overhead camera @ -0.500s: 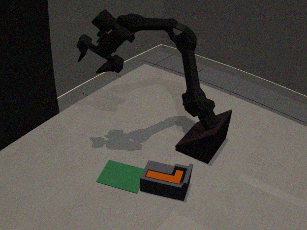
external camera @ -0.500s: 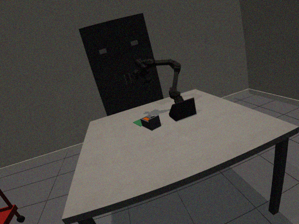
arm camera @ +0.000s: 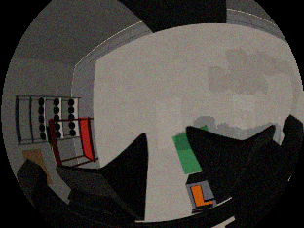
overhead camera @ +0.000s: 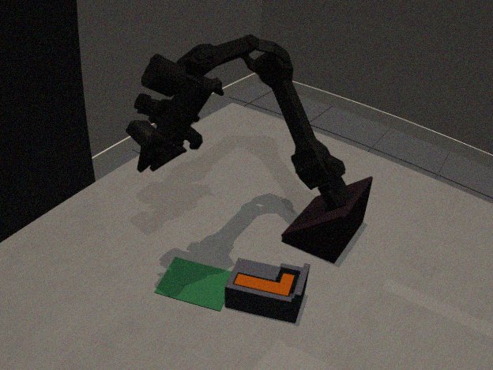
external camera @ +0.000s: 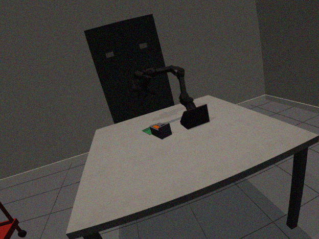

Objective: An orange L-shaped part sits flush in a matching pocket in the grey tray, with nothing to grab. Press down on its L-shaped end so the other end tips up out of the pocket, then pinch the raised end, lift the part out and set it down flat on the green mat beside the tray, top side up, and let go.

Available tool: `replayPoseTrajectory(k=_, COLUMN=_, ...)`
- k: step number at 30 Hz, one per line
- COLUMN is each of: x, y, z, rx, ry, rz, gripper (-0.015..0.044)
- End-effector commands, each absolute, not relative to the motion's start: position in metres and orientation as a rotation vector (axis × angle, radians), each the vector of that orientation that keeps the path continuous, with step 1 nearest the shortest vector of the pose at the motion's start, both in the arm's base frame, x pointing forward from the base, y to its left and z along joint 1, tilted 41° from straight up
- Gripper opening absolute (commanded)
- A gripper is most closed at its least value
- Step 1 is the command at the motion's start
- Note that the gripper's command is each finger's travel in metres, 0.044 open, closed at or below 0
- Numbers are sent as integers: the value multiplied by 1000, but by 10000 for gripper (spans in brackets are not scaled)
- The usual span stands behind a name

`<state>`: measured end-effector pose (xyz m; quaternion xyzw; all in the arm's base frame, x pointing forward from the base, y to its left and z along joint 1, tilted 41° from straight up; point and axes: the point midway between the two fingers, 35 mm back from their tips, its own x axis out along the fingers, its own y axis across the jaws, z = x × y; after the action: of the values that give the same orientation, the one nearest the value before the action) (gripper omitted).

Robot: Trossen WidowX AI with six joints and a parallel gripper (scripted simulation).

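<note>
The orange L-shaped part lies flush in the pocket of the grey tray on the table. Its short leg is at the tray's right end. The green mat lies flat against the tray's left side. My gripper hangs high above the table, a little behind and left of the mat. Its fingers stand partly apart with nothing between them.
The arm's dark wedge-shaped base stands just behind the tray. A tall dark panel rises behind the table's far edge. A red cart stands on the floor at the front left.
</note>
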<state>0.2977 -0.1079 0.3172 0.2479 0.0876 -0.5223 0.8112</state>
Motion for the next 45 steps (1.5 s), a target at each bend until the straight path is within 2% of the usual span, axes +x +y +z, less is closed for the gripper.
replayPoseTrajectory(k=1, x=322, y=-71, z=257, rx=317, ry=489, rz=-1007, gripper=180)
replayPoseTrajectory(k=8, x=325, y=6, z=144, rx=-152, ry=1028, rz=-731, gripper=180)
replayPoseTrajectory(k=16, x=259, y=68, z=39, rx=-744, ry=1567, rz=-359, gripper=180)
replayPoseTrajectory(k=26, x=257, y=67, z=35, rx=-757, ry=1579, rz=-350, gripper=180)
replayPoseTrajectory(k=33, x=258, y=22, z=-17, rx=-759, ry=1578, rz=-352, gripper=180)
replayPoseTrajectory(k=45, x=258, y=15, z=-25, rx=-759, ry=1578, rz=-352, gripper=180)
